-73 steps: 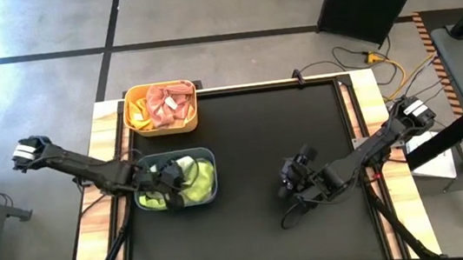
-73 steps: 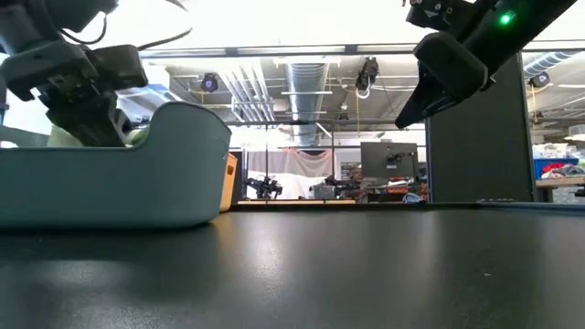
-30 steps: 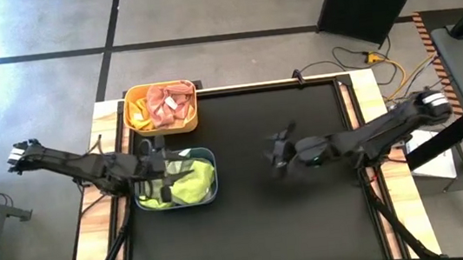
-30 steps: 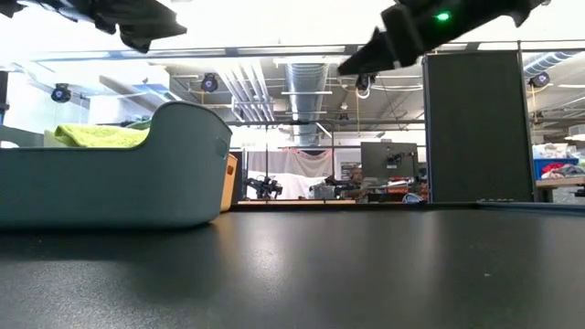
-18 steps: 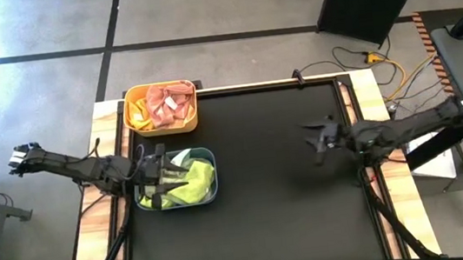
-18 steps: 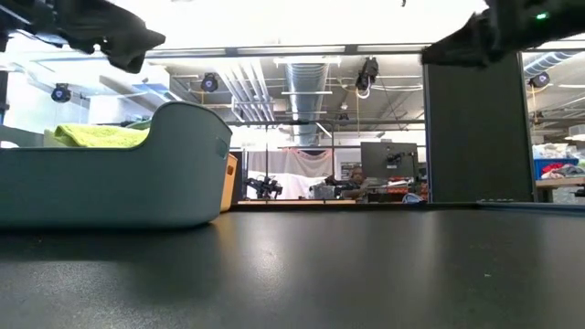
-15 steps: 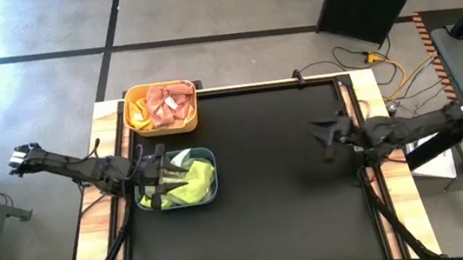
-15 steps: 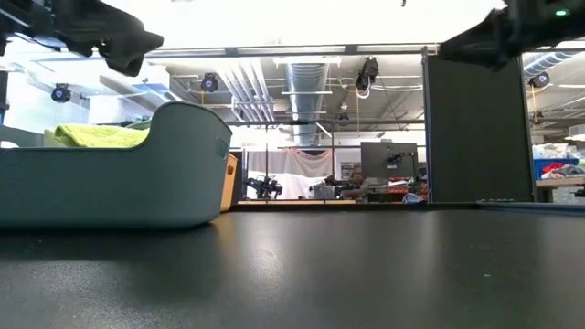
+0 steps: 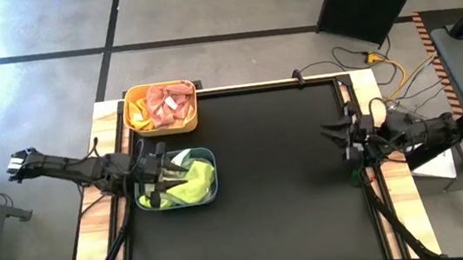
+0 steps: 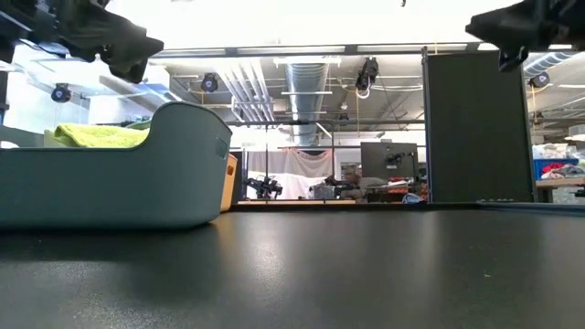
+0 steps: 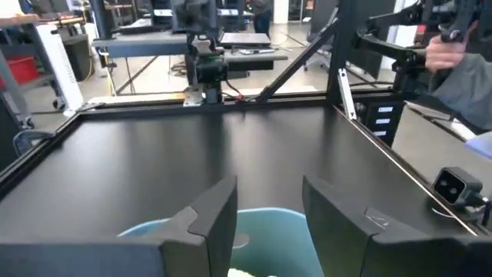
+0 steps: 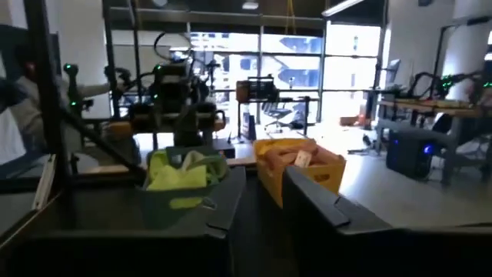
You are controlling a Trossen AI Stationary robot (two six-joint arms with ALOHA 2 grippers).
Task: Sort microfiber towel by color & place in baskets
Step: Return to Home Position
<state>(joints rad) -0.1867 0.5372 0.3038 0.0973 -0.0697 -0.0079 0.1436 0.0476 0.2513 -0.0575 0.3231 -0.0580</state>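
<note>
1. The tabletop shows no loose towel. Both baskets sit on its 9-to-11 o'clock side.
2. The left arm reaches in from 9 o'clock. The left jaws hang over the 9 o'clock half of the blue-grey basket, above the cloth. They are parted with a clear gap and hold nothing. This arm is much the nearer to both baskets.
3. The right arm lies along the 3 o'clock edge, well apart from the baskets. The right jaws point toward 9 o'clock, also parted and empty.
4. The blue-grey basket's long axis runs 9 to 3. To my eye the sorting is finished, so the left jaws' way home lies back toward 9 o'clock. They should rise clear of the basket's near wall before drawing back.
5. The yellow basket stands near the blue-grey one, at its 12 o'clock, without touching it.
6. Green towels fill the blue-grey basket to about its rim.
7. Pink and yellow towels fill the yellow basket.
</note>
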